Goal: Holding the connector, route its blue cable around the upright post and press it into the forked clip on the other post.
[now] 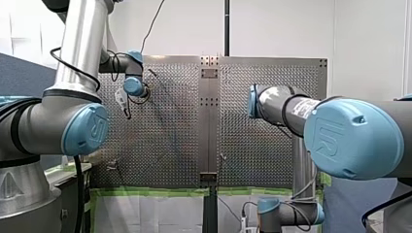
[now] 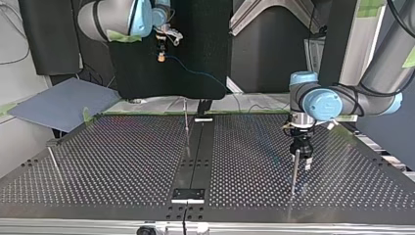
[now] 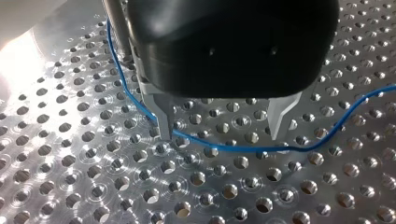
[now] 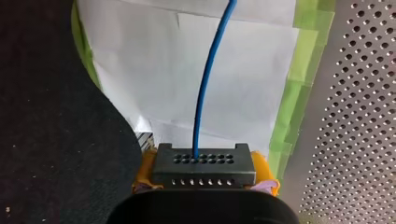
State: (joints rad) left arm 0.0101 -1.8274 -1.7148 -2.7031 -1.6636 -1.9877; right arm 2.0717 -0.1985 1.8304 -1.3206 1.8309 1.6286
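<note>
My right gripper (image 4: 204,185) is shut on the black connector (image 4: 204,169), yellow pads on both its sides. The blue cable (image 4: 205,93) leaves the connector's face. In the top view this gripper (image 2: 160,49) hangs high beyond the table's far edge, and the cable (image 2: 200,73) trails from it toward the table. My left gripper (image 3: 222,128) is open, its metal fingers low over the perforated plate. The cable (image 3: 233,148) lies on the plate under the fingertips and curves past an upright post (image 3: 116,28) beside the gripper. In the top view my left gripper (image 2: 300,156) hangs next to that post (image 2: 295,171).
A second thin post (image 2: 186,122) stands near the dark centre rail (image 2: 195,156). A slanted rod (image 2: 53,159) sits at the top view's left. A grey-blue board (image 2: 58,103) lies beyond the table's corner. White paper (image 4: 154,65) and green tape (image 4: 299,70) border the plate.
</note>
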